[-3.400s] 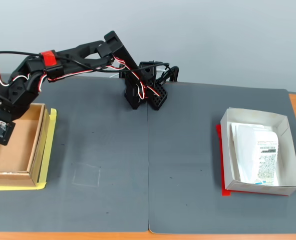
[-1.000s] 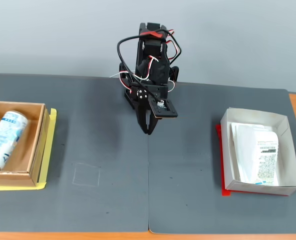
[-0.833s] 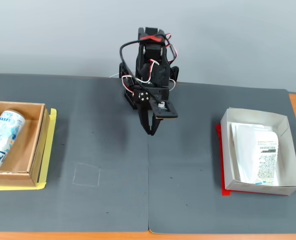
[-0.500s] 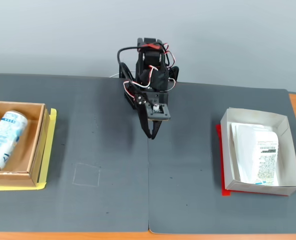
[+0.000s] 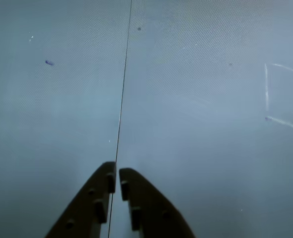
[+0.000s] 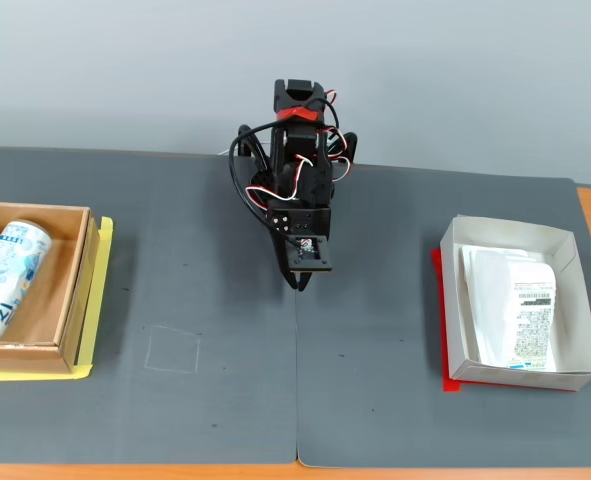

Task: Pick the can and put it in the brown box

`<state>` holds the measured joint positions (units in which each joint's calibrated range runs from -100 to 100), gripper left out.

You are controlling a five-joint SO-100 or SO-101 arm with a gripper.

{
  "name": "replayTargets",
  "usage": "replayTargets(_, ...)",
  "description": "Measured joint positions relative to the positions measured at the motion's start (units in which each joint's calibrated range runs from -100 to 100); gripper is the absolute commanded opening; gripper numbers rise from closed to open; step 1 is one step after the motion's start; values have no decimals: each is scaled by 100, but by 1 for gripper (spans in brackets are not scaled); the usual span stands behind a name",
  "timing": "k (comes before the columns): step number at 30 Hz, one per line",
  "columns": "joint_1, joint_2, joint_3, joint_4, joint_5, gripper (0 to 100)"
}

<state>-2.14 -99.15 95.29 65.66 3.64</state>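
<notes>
Fixed view: even, diffuse light from above, sharp throughout, no glare; only a faint soft shadow under my arm (image 6: 300, 190). Wrist view: dimmer, with a blue-grey cast; the mat (image 5: 196, 109) ahead of my gripper (image 5: 117, 173) shows moiré weave, and my fingers are slightly soft.
</notes>
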Motion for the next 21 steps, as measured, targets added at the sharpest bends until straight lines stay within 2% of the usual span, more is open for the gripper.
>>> replayTargets(6, 0, 0, 0, 796, -34, 1)
replayTargets(21, 0, 0, -9, 882, -34, 1)
